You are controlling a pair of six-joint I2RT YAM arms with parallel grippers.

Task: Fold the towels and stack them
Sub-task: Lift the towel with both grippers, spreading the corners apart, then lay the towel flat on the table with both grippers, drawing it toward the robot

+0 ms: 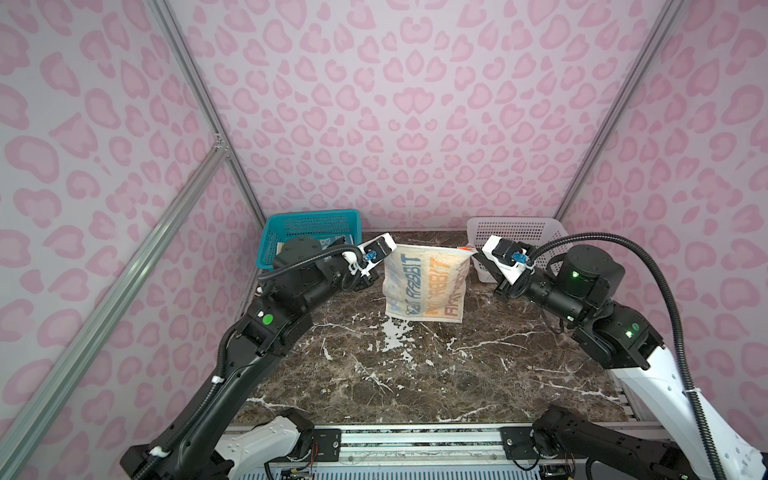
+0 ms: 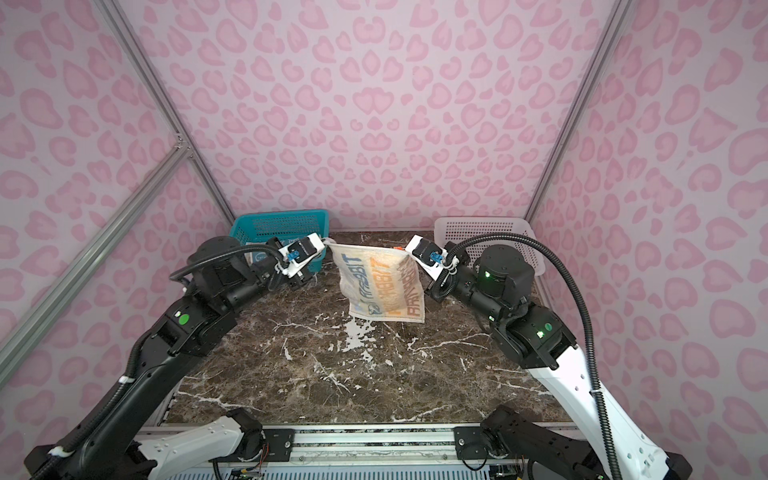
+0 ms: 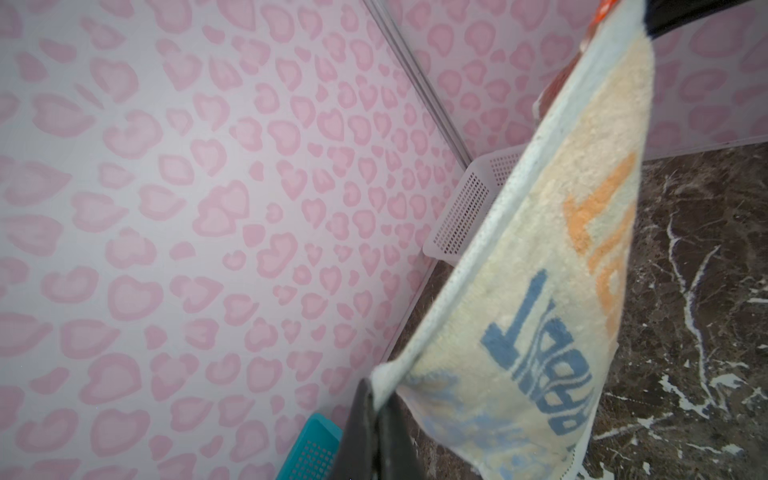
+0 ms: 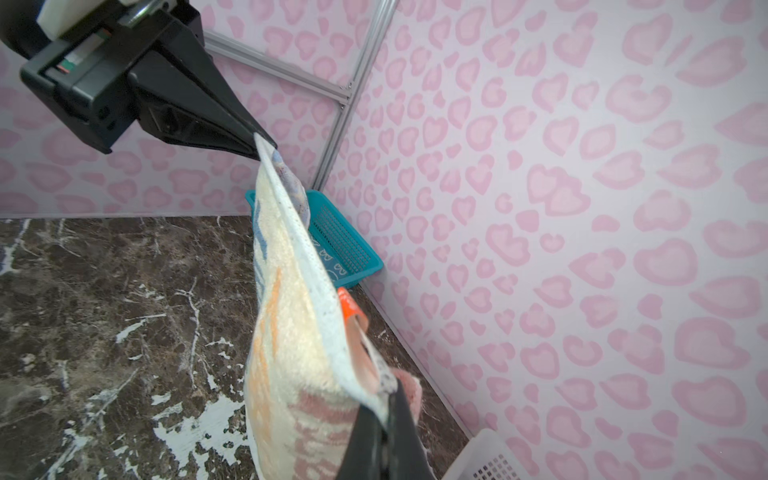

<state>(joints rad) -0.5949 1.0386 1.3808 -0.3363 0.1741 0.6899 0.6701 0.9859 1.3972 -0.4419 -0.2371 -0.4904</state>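
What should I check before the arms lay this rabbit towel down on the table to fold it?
1. Is the left gripper shut on a top corner of the RABBIT towel: ok.
2. Is the right gripper shut on the other top corner: ok.
3. Top edge stretched between them, not bunched: ok.
4. Lettered face hanging open toward the front: ok.
5. The table bare in front of the towel: ok.
6. Lower edge lifted off the table: cannot tell.
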